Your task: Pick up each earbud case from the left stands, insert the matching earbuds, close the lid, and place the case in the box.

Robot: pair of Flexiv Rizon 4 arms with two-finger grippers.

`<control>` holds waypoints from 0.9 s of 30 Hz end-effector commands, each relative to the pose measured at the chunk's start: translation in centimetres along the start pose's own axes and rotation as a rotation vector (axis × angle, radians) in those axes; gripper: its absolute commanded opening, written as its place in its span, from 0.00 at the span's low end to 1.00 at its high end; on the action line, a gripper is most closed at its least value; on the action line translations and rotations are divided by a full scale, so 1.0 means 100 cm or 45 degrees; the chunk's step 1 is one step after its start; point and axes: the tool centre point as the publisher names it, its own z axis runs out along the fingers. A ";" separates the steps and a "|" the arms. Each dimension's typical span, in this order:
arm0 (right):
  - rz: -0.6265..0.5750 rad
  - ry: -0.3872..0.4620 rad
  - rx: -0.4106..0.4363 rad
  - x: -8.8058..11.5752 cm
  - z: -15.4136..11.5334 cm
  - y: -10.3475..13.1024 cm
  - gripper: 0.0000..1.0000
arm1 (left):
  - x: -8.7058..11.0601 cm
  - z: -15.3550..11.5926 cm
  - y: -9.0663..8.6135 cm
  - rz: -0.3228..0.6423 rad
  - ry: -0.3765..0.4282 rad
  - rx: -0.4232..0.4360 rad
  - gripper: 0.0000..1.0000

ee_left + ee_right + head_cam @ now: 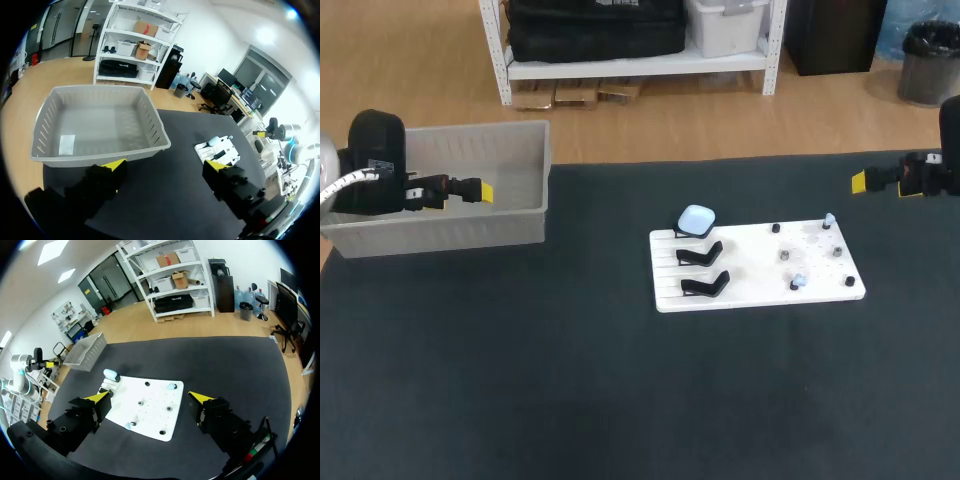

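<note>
While the left gripper (pixel 165 165) and right gripper (pixel 150 397) hang released and empty, the blue case (pixel 696 219) rests propped up between them, likely for easy grasping.

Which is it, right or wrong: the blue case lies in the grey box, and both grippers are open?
Wrong: the head view shows the blue case on the white board, not in the grey box. Left gripper and right gripper are open.

Both arms are held far out at their own sides. The left gripper (pixel 165 166) is spread wide open; the right gripper (pixel 150 397) is spread wide too.
</note>
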 end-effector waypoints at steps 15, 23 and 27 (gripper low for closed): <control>0.000 0.002 0.004 0.000 0.000 0.001 1.00 | -0.006 0.006 -0.009 0.038 0.011 -0.012 1.00; 0.000 0.002 0.004 0.000 0.000 0.001 1.00 | -0.032 0.031 -0.034 0.255 0.026 0.110 1.00; 0.000 0.002 0.004 0.000 0.000 0.001 1.00 | -0.041 0.049 -0.047 0.383 0.075 0.215 1.00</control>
